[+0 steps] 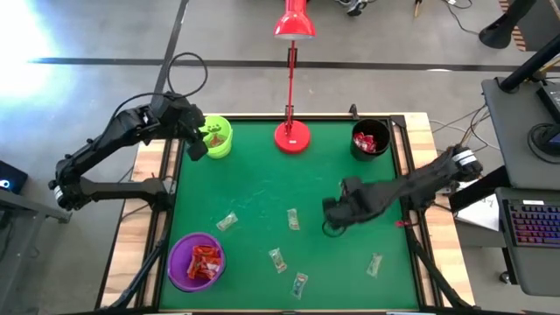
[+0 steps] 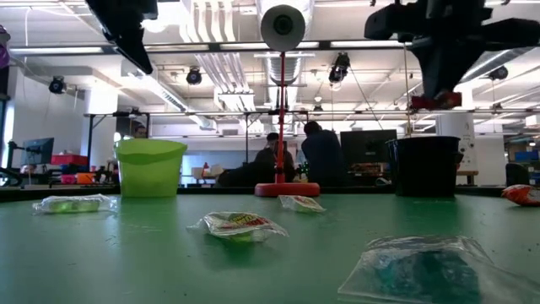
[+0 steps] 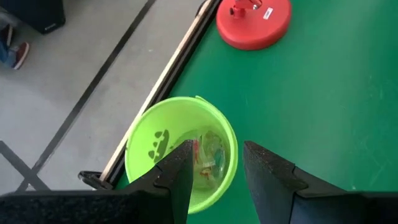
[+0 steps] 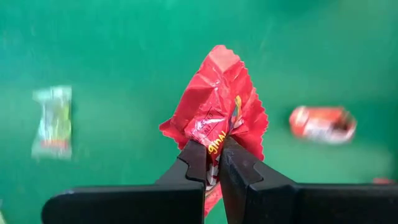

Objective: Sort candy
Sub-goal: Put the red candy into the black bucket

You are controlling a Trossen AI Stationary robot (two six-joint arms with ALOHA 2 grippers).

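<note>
My right gripper (image 4: 214,146) hangs above the green table's middle right (image 1: 332,219), shut on a red candy (image 4: 214,99). My left gripper (image 3: 217,152) stands open above the lime-green cup (image 3: 180,155) at the far left (image 1: 216,137). Clear greenish candies lie in that cup. Several greenish candies (image 1: 292,219) lie flat on the table, and a red-and-white one (image 4: 322,123) lies below my right gripper. My right gripper pinches the middle of the red candy's wrapper (image 4: 213,138) between its two fingertips. The fingers come from above, pointing steeply down. The candy is lifted well clear of the table (image 2: 434,101).
A black cup (image 1: 370,140) with red candy stands at the far right. A purple cup (image 1: 197,261) with red candies stands at the near left. The red lamp's base (image 1: 291,136) sits at the far middle. People sit in the room beyond the table.
</note>
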